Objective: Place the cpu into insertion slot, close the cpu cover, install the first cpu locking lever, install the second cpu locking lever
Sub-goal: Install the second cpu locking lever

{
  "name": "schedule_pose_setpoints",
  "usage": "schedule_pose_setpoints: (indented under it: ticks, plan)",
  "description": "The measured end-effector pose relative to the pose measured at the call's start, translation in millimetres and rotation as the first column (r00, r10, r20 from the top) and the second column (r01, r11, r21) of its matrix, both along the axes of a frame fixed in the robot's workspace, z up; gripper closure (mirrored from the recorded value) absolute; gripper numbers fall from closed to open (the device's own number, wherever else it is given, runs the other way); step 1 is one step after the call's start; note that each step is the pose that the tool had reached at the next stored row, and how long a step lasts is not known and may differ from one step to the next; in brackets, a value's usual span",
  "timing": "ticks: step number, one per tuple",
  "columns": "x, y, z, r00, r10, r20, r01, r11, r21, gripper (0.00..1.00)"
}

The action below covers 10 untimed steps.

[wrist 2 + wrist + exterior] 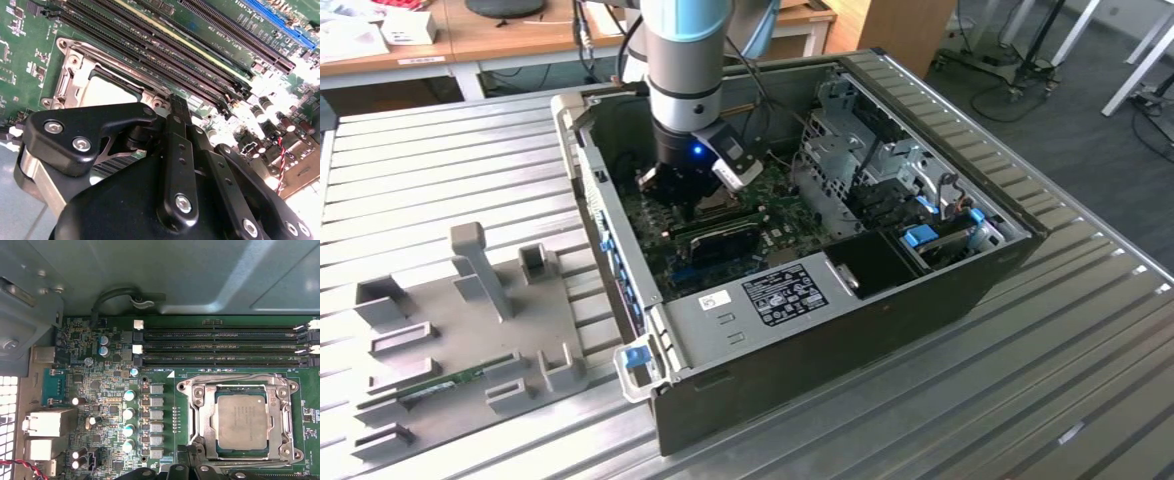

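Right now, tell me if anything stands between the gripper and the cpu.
Nothing visible does. The cpu lies in the insertion slot with its face bare, and the gripper hangs just beside it over the motherboard.

cpu [242, 421] in insertion slot [200, 415] | cpu cover [280, 390] around cpu | slot inside computer case [854, 330]
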<state>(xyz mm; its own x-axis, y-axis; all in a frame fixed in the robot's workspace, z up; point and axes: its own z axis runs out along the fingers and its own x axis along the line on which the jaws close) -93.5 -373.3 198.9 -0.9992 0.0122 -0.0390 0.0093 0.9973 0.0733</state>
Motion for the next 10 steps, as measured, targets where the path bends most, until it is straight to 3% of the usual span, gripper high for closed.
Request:
schedule_pose_setpoints:
  ticks: [10]
  plan:
    - [-2.5, 0.0, -0.8, 1.0000, 0.000, 0.0013, 0.000, 1.0000, 0.0002, 0.90]
